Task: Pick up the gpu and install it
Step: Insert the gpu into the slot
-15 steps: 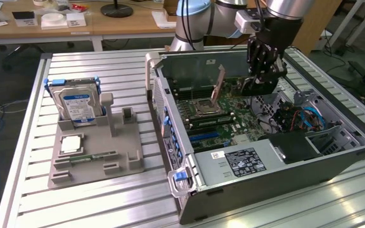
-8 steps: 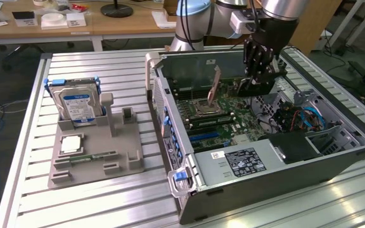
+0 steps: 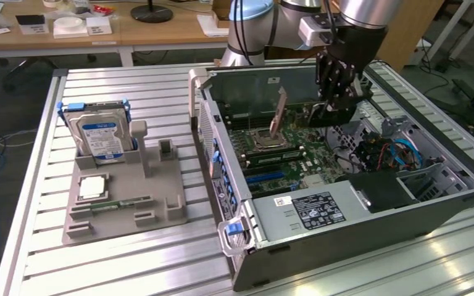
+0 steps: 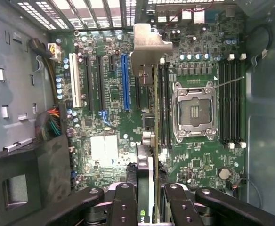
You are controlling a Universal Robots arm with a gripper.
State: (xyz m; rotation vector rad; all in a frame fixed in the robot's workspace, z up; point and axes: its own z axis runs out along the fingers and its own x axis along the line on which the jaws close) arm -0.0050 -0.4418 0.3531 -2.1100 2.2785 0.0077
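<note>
The claw (image 4: 151, 207) was closed on the gpu (image 4: 146, 176), its black fingers (image 4: 123, 202) pressing the two faces so that the thin card stood edge-down toward the motherboard (image 4: 104, 117). That was probably the posture an expansion card needs to drop straight into a connector. The card ran alongside the blue slot (image 4: 125, 82), between it and the empty CPU socket (image 4: 194, 113). Whether its lower edge touched the board could not be told. Beyond the fingers, its silver end bracket (image 4: 149, 44) pointed at the vented wall past the blue slot's far end, likely so that it would meet the rear openings. Farther off, well apart from the blue slot and outside the computer case (image 3: 369, 216), a hard drive (image 3: 101, 132) stood upright in a grey holder (image 3: 126, 209) on the table (image 3: 138, 92).
</note>
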